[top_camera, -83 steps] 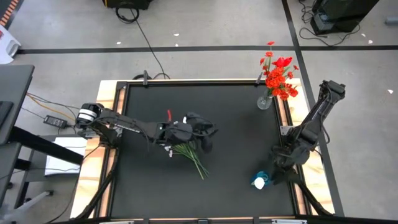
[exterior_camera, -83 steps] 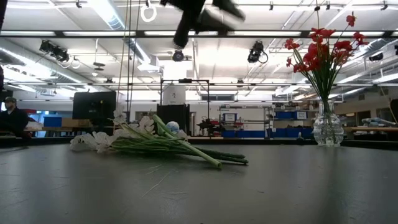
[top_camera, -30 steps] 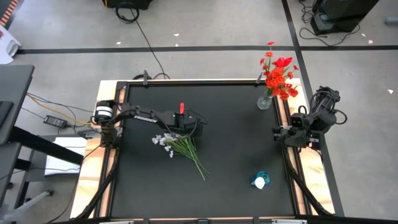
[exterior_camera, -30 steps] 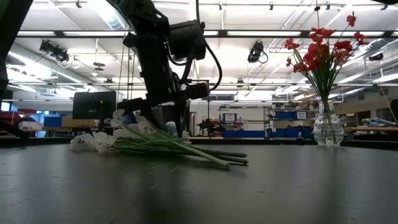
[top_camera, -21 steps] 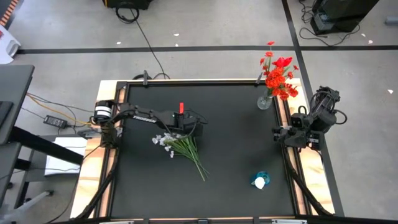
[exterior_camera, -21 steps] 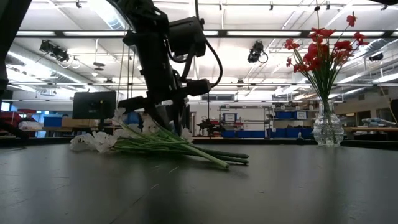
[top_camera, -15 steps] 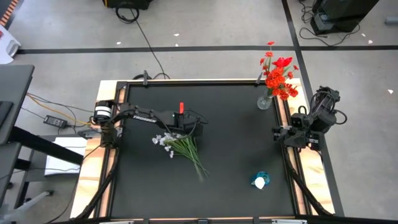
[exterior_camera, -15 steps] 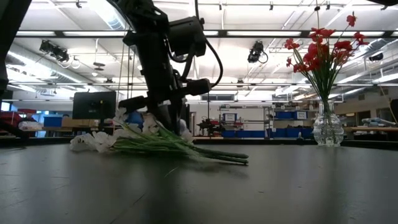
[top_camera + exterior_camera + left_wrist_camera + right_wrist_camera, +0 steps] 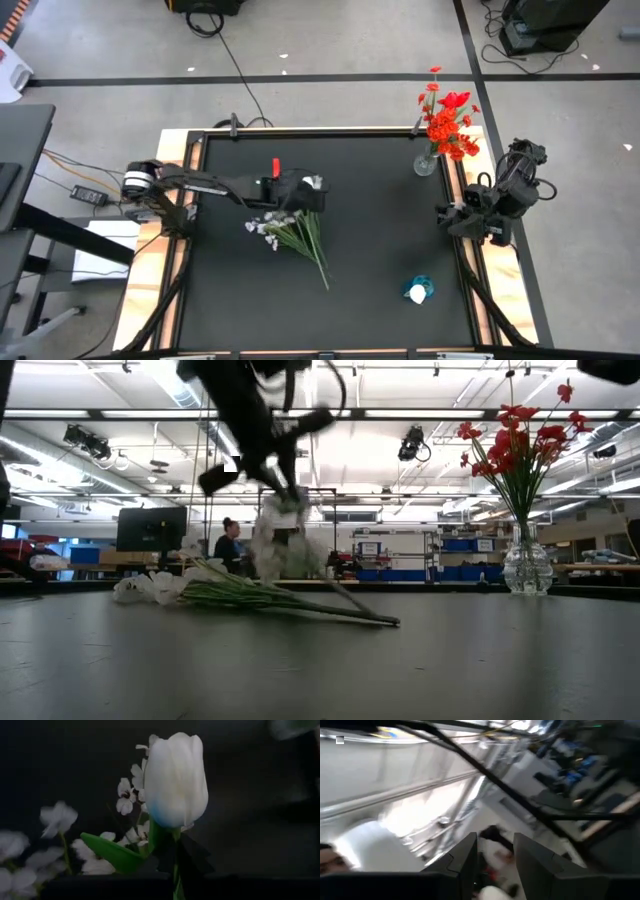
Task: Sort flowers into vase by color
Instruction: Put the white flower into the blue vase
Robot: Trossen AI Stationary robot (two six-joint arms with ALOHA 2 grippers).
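White tulip (image 9: 175, 780), pale blue at its base, is clamped by its stalk in the left gripper (image 9: 312, 190), raised above the black worktop (image 9: 380, 240) near its centre. Just below it, remaining white flowers (image 9: 290, 232) lie in a bundle on the worktop. Red flowers (image 9: 448, 122) stand in a glass vase (image 9: 425, 164) at the far right corner, and the right gripper (image 9: 495, 865) waits at the right edge, fingers slightly apart.

Black worktop (image 9: 370, 230): white flowers (image 9: 290, 232) lying left of centre, red-bloom vase (image 9: 427, 163) far right corner, blue-white bloom (image 9: 418, 291) near right edge.
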